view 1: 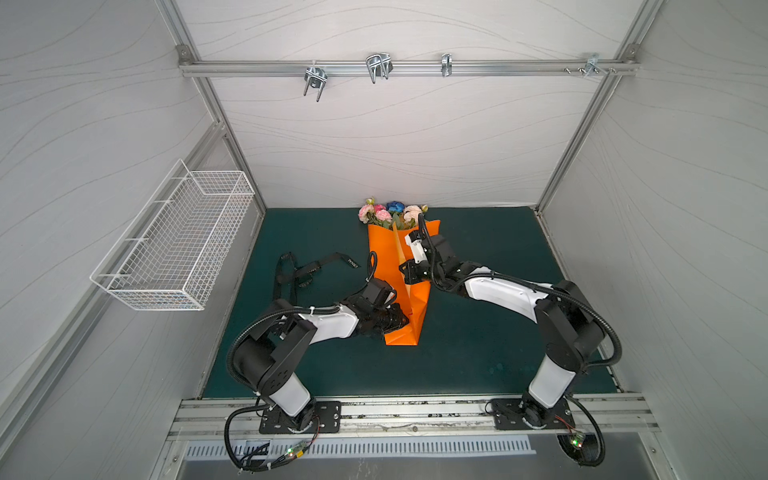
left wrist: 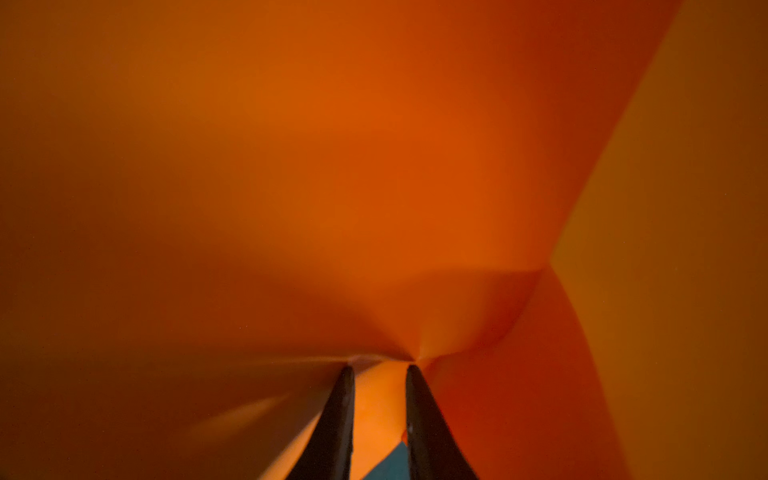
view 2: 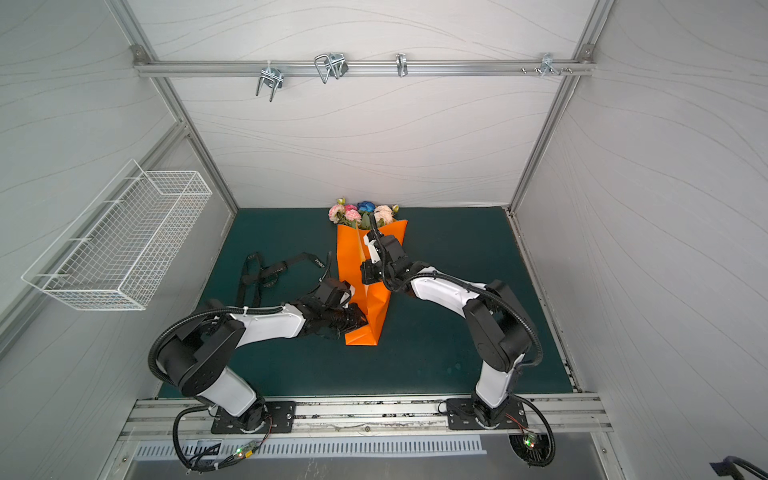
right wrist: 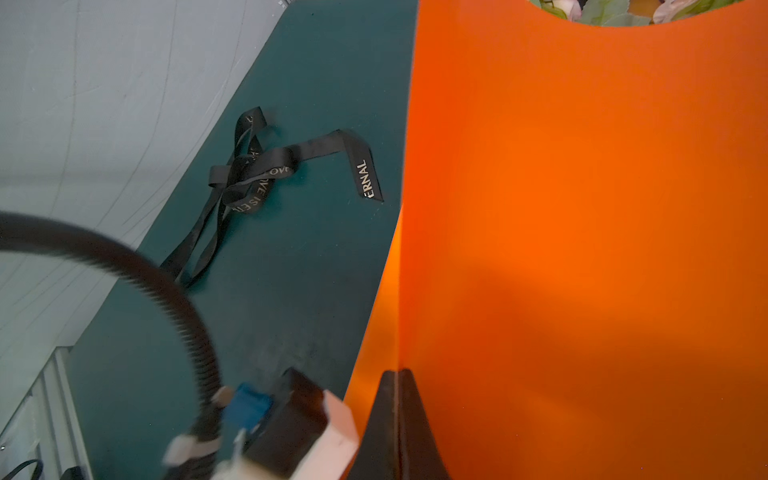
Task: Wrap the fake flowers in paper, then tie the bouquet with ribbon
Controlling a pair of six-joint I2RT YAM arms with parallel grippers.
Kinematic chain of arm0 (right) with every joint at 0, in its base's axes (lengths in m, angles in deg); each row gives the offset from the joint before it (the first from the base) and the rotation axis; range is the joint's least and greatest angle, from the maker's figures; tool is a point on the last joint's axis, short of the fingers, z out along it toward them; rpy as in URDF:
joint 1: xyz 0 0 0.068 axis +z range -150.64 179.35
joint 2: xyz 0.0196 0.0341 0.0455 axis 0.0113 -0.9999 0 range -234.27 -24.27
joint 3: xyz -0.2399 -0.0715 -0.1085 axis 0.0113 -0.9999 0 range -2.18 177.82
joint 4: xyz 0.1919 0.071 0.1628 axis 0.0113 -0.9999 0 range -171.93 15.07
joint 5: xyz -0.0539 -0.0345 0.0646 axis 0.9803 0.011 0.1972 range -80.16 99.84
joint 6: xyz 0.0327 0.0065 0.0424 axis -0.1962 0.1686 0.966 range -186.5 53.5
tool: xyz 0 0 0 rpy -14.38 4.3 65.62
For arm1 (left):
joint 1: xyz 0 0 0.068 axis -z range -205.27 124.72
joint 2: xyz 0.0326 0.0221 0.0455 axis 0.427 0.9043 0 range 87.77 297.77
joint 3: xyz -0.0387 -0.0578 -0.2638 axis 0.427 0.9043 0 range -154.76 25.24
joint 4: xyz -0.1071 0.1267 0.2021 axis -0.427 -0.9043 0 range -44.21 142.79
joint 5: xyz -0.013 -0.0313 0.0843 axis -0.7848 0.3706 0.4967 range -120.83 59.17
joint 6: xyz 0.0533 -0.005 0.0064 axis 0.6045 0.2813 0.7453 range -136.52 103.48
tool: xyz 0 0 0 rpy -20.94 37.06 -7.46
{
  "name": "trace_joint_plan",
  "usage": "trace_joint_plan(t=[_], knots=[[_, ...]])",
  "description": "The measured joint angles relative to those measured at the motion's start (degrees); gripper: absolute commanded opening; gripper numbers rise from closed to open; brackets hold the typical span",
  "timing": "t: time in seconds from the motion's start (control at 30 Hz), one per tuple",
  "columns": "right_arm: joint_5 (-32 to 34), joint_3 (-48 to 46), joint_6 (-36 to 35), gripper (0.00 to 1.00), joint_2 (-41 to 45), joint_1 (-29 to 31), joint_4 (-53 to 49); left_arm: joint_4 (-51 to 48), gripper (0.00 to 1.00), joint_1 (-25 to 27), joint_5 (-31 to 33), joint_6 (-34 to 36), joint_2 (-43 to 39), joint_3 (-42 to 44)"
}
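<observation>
Where both top views look down on mat (view 1: 478,291), bouquet (view 1: 392,212) lies at far middle, blossoms near back wall, stems hidden in paper (view 1: 380,249) wrapped round them. Ribbon (view 1: 307,270) loose on mat, left of paper, apart from it. Left gripper (view 1: 406,321) at paper's near end; right gripper (view 1: 404,269) at its mid seam.

Left wrist: fingers (left wrist: 338,415) narrowly apart, at paper fold.

Right wrist: right gripper (right wrist: 395,372) pinched tight on paper edge; bouquet leaves (right wrist: 602,10) peek past paper rim; ribbon (right wrist: 266,166) beside.
</observation>
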Motion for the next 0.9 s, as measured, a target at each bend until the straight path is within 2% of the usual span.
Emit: trace_joint_plan(t=[0.3,0.43,0.6,0.73,0.8,0.9], knots=[[-0.39,5.16,-0.68,0.0,-5.07,0.0,-0.2,-10.82,0.41,-0.85,11.56,-1.79,-19.67,1.84],[-0.57,7.82,-1.29,0.0,-7.8,0.04,-0.24,-13.42,0.42,-5.33,14.62,-1.99,-23.93,2.95],[-0.87,10.34,-2.14,0.0,-11.17,0.44,-0.76,-14.88,0.45,-13.11,15.06,-1.25,-23.89,2.97],[-0.55,11.52,-3.52,0.0,-13.16,1.49,-1.25,-14.23,0.7,-17.68,14.99,0.07,-20.85,0.28],[0.02,11.89,-4.24,0.0,-13.79,2.12,-1.42,-13.18,0.75,-19.37,15.06,0.35,-18.21,-2.58],[0.98,12.94,-5.27,0.0,-14.95,3.04,-1.64,-11.37,0.76,-21.2,15.1,1.62,-12.61,-9.25]])
